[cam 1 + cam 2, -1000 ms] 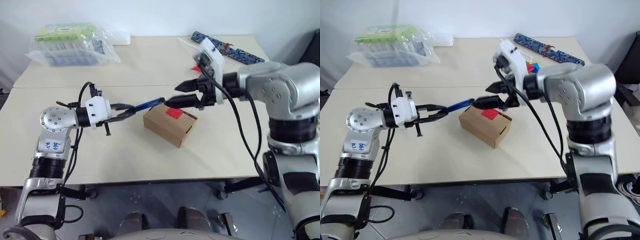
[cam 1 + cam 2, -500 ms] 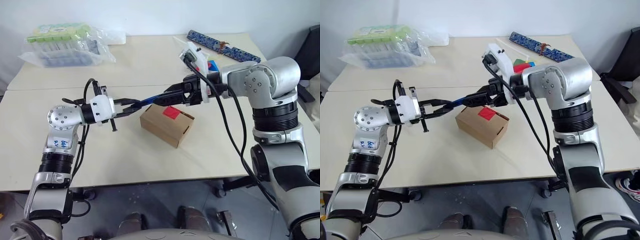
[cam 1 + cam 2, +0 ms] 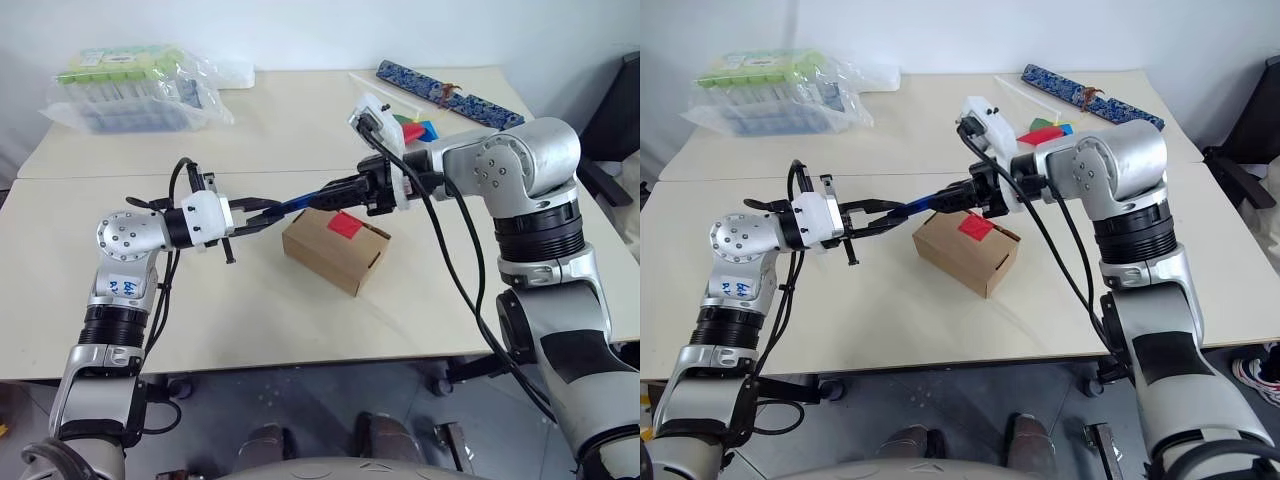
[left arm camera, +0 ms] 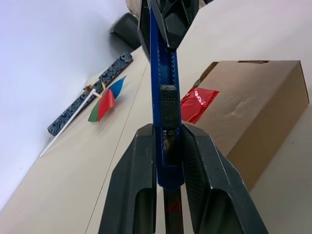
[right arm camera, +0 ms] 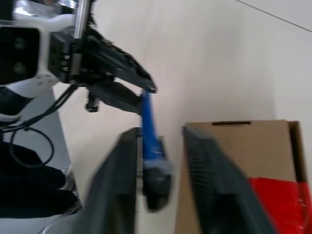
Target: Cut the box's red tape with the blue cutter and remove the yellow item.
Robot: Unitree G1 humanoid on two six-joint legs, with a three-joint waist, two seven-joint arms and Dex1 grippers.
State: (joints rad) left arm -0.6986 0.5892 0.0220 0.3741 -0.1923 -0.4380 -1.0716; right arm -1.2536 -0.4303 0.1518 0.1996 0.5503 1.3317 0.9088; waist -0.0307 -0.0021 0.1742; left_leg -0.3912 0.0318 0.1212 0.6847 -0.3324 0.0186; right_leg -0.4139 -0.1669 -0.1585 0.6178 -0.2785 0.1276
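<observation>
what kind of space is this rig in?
Probably a lab or test room: plain beige tables pushed together against a bare white wall, with staged props like a bagged package and a cardboard box.

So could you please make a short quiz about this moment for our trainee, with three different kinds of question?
1. True or false: the box stands with its flaps open and the red tape is gone.
2. What does the left gripper hold? A: the blue cutter. B: a paper pinwheel. C: a patterned strip.
3. Fill in: the plastic bag lies at the table's far ___ corner, by the robot's own sides.

Key: 1 false; 2 A; 3 left.
</observation>
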